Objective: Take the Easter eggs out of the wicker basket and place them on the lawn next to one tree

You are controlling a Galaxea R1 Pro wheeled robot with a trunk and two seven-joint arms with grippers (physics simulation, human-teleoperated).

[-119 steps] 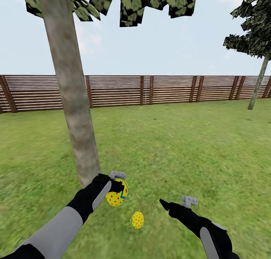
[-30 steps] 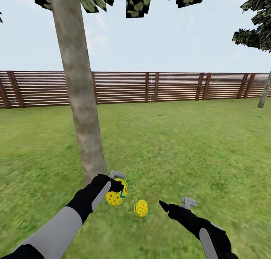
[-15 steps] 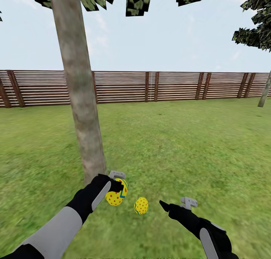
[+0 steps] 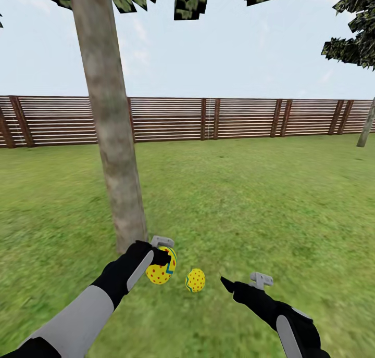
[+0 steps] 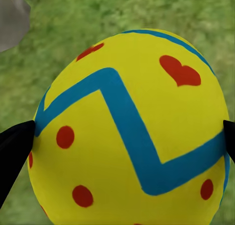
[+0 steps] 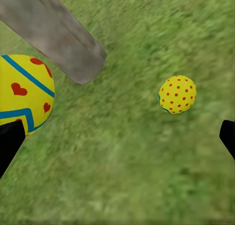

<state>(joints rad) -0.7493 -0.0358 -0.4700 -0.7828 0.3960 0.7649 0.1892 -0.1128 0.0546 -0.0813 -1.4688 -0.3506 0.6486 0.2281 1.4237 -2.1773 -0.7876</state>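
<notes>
My left gripper point(image 4: 164, 259) is shut on a yellow Easter egg point(image 4: 160, 270) with red dots and a blue zigzag stripe, held just above the lawn point(image 4: 250, 207) beside the foot of the tree point(image 4: 112, 139). That egg point(image 5: 132, 132) sits between the left gripper's point(image 5: 125, 141) two black fingertips in the left wrist view. Another dotted egg point(image 4: 196, 280) lies on the grass a little right of the held one, close to the trunk. My right gripper point(image 4: 242, 281) hovers open and empty to the right of it. The right wrist view has the lying egg point(image 6: 177, 94), the held egg point(image 6: 24, 92) and the trunk point(image 6: 54, 34). The wicker basket is out of view.
A brown slatted fence point(image 4: 234, 118) closes the garden at the back. A thin-trunked tree point(image 4: 366, 129) stands at the far right by the fence. Open grass stretches ahead and to the right of the thick trunk.
The whole view has shifted since the oldest frame, so the camera moved. Over the last second the lying egg has crept slightly farther from me. Both arms hold their pose.
</notes>
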